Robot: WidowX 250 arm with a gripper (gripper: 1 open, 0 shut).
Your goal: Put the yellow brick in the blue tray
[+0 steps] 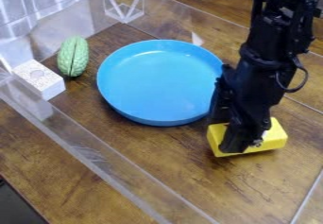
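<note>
The yellow brick is held slightly above the wooden table just right of the blue tray's near edge. My black gripper points straight down onto it, jaws shut on the brick, which shows on both sides of the fingers. The arm hides the brick's top label. The blue tray, round and shallow, sits in the middle of the table, with nothing in it.
A green oval object lies left of the tray. A white block rests further left by a clear plastic wall that runs along the table's near-left side.
</note>
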